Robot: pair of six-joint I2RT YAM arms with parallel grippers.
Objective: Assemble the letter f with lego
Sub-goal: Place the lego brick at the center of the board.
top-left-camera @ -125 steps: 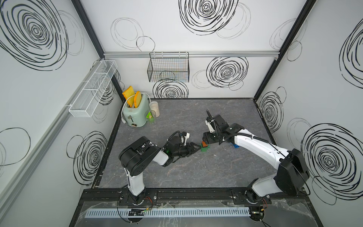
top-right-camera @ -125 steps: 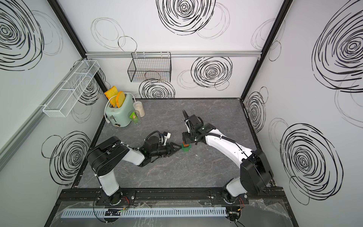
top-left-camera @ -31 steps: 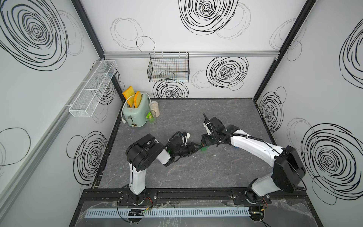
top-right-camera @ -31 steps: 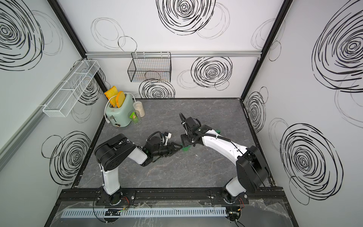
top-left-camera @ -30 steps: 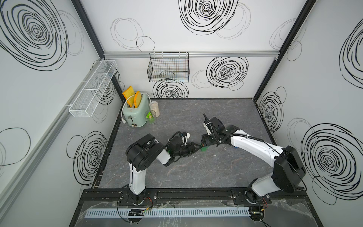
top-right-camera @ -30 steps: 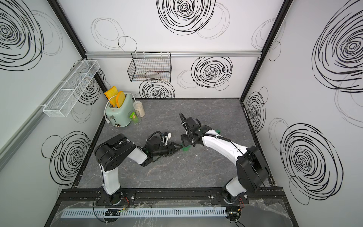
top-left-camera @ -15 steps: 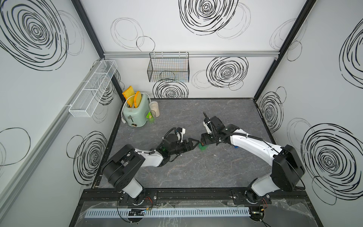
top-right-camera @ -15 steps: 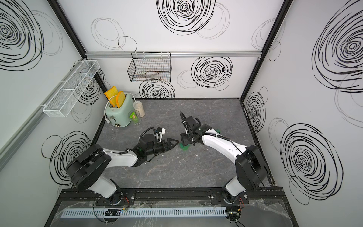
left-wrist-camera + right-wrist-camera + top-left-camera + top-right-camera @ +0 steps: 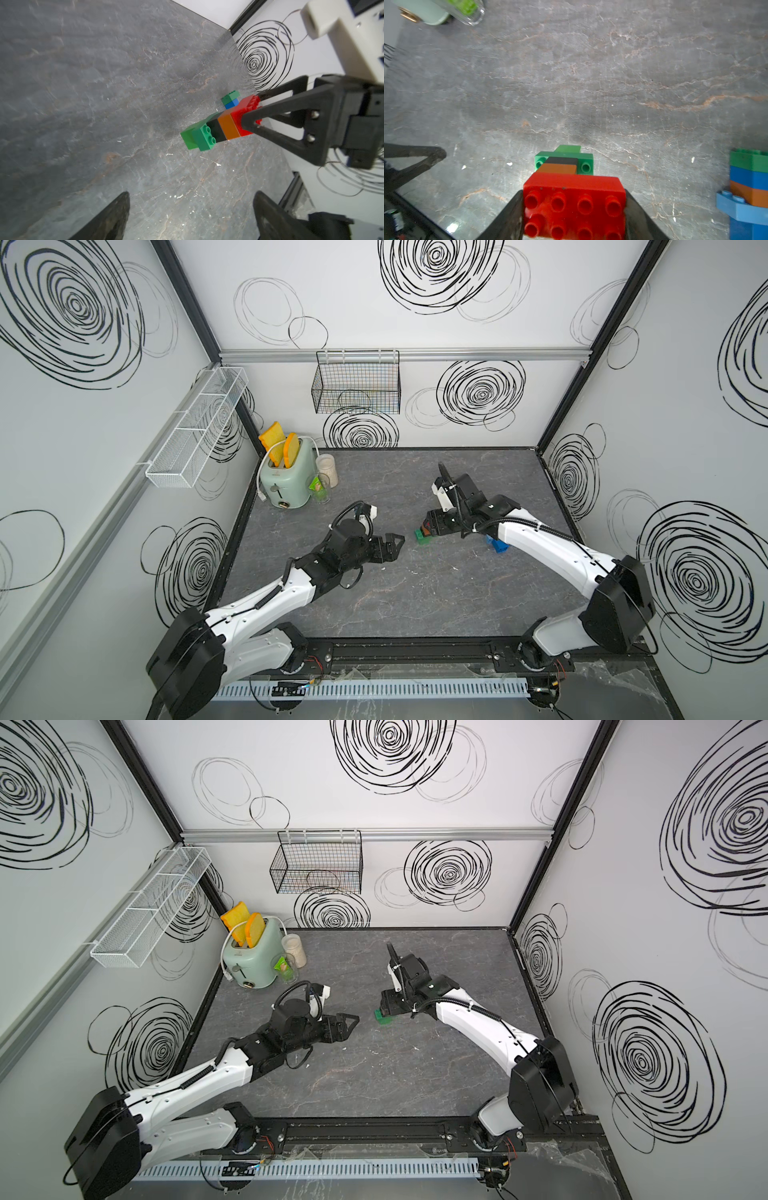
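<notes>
Near the lego stack [image 9: 216, 129], my left gripper [image 9: 395, 543] now hangs released, so my right gripper [image 9: 573, 196] alone clamps its red brick [image 9: 571, 180], the join apparently made.

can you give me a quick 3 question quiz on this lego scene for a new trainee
1. True or false: the left gripper is holding a brick.
2. The right gripper holds the brick stack by which brick? A green, B red, C black.
3. How many bread slices stand in the toaster?

Key: 1 false, it is open and empty, apart from the stack. 2 B, the red brick at the stack's end. 3 two.
</notes>
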